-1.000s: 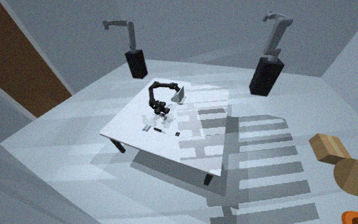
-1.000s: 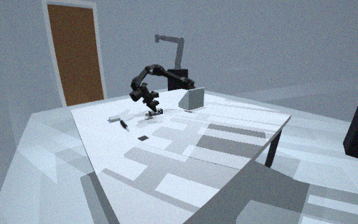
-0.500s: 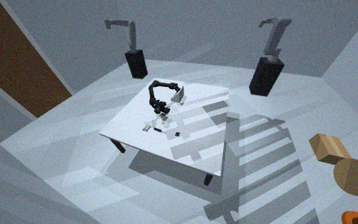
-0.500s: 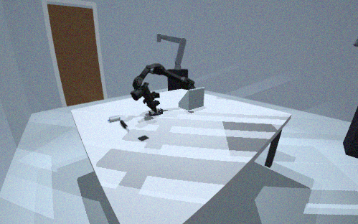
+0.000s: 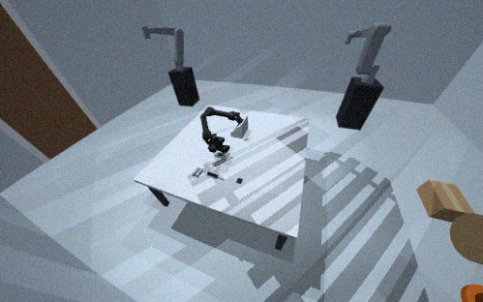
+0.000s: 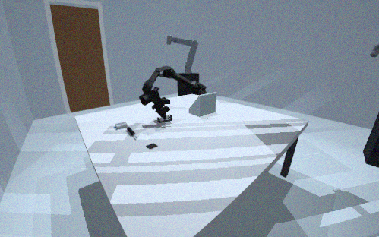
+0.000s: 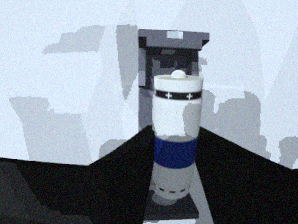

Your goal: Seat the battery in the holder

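Gripper [image 7: 174,163] holds the battery [image 7: 176,129] by its blue band | battery points long-ways away, knob end toward the holder [image 7: 172,46] | bare table [image 7: 60,10] on both sides
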`<move>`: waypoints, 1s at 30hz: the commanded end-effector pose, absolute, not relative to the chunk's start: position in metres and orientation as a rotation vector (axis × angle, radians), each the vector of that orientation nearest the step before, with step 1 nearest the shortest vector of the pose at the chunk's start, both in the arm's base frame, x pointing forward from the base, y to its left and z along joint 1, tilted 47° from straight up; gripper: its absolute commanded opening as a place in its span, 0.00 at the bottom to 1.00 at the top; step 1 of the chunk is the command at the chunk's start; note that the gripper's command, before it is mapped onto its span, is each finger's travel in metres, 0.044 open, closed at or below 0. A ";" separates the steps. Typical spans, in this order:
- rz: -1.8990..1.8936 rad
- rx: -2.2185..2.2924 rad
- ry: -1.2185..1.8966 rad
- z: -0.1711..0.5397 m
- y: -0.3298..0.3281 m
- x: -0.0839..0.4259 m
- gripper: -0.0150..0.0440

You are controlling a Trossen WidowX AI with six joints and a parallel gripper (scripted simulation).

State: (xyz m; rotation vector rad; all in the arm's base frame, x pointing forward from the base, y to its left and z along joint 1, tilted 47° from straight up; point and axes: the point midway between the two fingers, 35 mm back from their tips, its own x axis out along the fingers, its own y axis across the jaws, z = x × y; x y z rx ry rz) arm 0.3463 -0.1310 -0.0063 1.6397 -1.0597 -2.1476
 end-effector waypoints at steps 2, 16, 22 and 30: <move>-2.100 1.688 -1.055 -0.009 -0.133 0.352 0.39; -2.047 1.734 -1.032 -0.009 -0.133 0.349 0.39; -2.025 1.752 -1.022 -0.009 -0.133 0.348 0.39; -1.996 1.776 -1.010 -0.009 -0.134 0.346 0.39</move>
